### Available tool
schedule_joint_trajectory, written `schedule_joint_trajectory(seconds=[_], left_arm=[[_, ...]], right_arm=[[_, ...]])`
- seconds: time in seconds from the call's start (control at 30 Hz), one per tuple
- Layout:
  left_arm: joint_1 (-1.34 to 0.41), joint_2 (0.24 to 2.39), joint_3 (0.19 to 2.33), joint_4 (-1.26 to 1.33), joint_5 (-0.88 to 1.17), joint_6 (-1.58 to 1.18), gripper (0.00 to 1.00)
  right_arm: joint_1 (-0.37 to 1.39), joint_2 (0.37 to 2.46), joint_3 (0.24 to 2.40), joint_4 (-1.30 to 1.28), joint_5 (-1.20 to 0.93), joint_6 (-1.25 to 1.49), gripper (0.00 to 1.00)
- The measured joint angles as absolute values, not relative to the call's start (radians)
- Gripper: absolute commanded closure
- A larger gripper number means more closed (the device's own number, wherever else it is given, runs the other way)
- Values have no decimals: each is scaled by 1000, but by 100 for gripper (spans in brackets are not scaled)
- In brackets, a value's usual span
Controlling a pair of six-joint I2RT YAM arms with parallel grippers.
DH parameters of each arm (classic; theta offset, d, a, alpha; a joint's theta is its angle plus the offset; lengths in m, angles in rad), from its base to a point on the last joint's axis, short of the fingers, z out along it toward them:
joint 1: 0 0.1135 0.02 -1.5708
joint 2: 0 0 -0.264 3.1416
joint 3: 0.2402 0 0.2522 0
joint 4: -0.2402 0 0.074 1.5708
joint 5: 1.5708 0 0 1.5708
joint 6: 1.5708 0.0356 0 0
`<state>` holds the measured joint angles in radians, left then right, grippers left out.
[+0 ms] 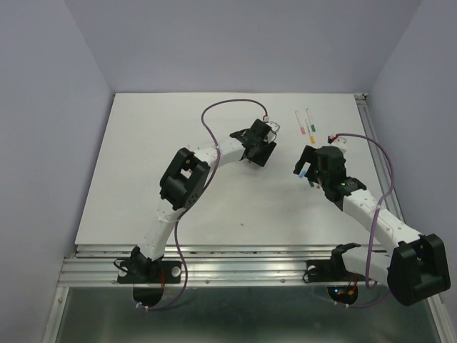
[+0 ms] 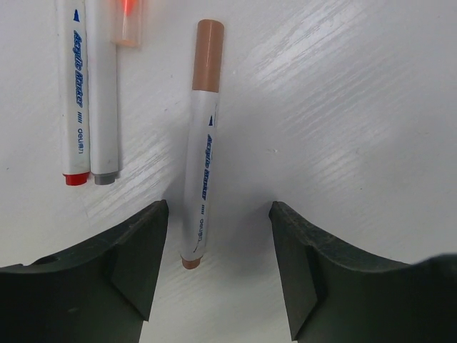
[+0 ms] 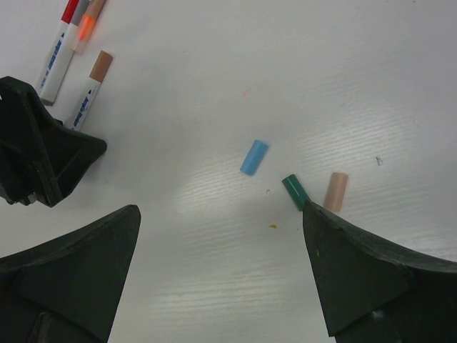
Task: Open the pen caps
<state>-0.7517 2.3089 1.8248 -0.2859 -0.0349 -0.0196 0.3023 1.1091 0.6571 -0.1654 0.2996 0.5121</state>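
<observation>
The brown-capped pen [image 2: 202, 143] lies near the middle of the tabletop [image 2: 343, 107], between the spread fingers [image 2: 136, 250] of your left hand [image 2: 218, 211], so squeeze its body next, then bring your open, empty right hand [image 3: 221, 209] for the cap [image 2: 209, 56].

My left gripper [image 2: 218, 214] stands spread wide, and I see a tan-capped marker [image 2: 203, 164] lying flat on the white table [image 2: 343, 107] between the two dark fingers [image 2: 136, 257]. It sits nearer the left one, touching neither. Its tan cap [image 2: 208, 56] points away from me. Left of that marker, a red-ended marker [image 2: 75, 93] and a grey-ended marker [image 2: 103, 107] lie side by side. A translucent orange cap [image 2: 128, 21] sits between the tan cap and the grey-ended marker; I cannot tell whether it is fitted.
</observation>
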Motion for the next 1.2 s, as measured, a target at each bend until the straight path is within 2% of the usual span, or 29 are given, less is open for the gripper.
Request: schedule_joint_trajectory(seconds=[0.27,0.53,0.6,0.73,0.8,0.9,0.93,0.97,1.2], left_arm=[[-752,2310,1830,-288,-31,-24,31],[-753,2374,1945,-351,-31,-22,33],[-754,2388,1966,-352,-31,-20,38],[-758,2399,1983,-353,-30,-17,55],[-759,2400,1983,-346,-28,-16,59],[-764,2399,1969,-322,-28,-16,74],[-765,2397,1959,-305,-27,-17,91],[-765,2392,1945,-287,-26,-18,100],[-765,2348,1849,-188,-9,-35,100]], right_arm=[[302,1110,657,-167,300,513,0],[302,1114,657,-171,300,513,0],[302,1114,657,-172,302,513,0],[302,1114,657,-172,308,513,0],[302,1114,657,-172,309,513,0],[302,1114,657,-172,312,513,0],[302,1114,657,-172,314,513,0],[302,1114,657,-172,315,513,0],[302,1114,657,-172,315,513,0]])
